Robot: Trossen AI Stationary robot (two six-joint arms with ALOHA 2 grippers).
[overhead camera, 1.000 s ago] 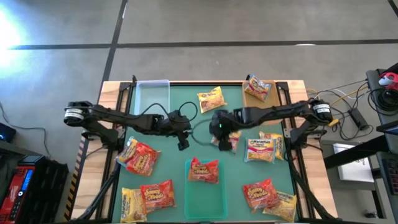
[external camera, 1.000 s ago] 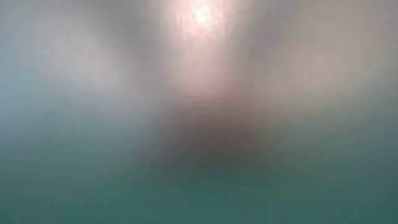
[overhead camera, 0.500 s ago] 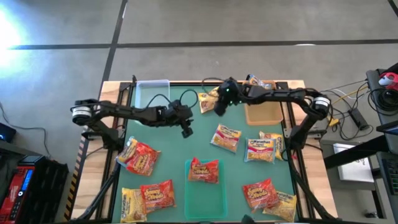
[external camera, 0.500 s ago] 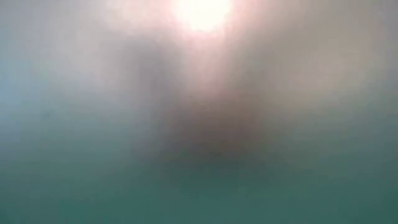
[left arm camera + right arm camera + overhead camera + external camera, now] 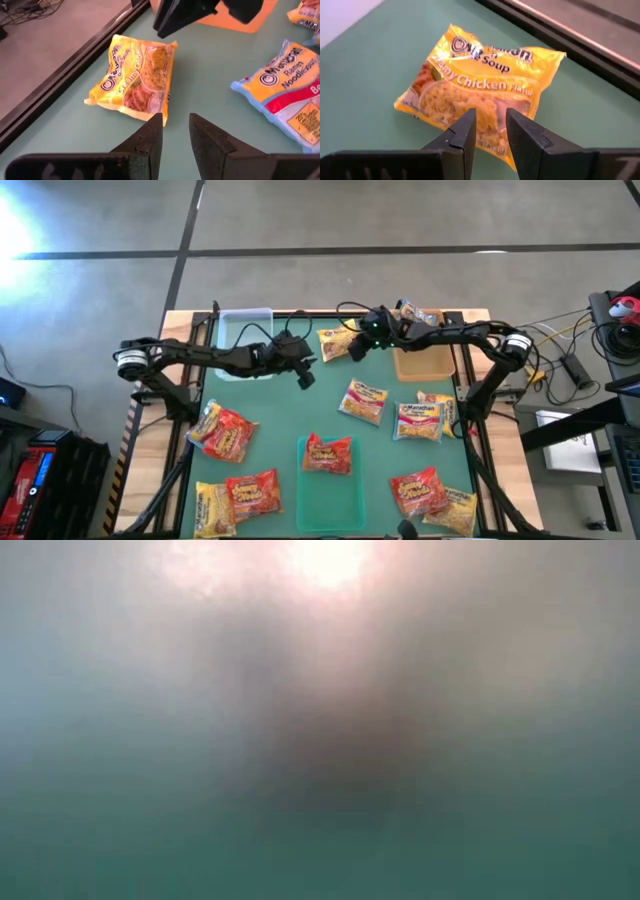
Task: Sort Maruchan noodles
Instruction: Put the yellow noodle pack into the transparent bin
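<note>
Both tools, left tool (image 5: 175, 132) and right tool (image 5: 489, 131), hover narrowly parted and empty over one yellow packet (image 5: 337, 345) just ahead on the counter (image 5: 300, 410); they risk colliding there.

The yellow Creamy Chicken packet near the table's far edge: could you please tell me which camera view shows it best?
The right wrist view: the packet fills the picture and its label reads clearly. The left wrist view shows it whole but farther off. The high view shows it small, beside the right end effector. The low view shows nothing of it.
</note>
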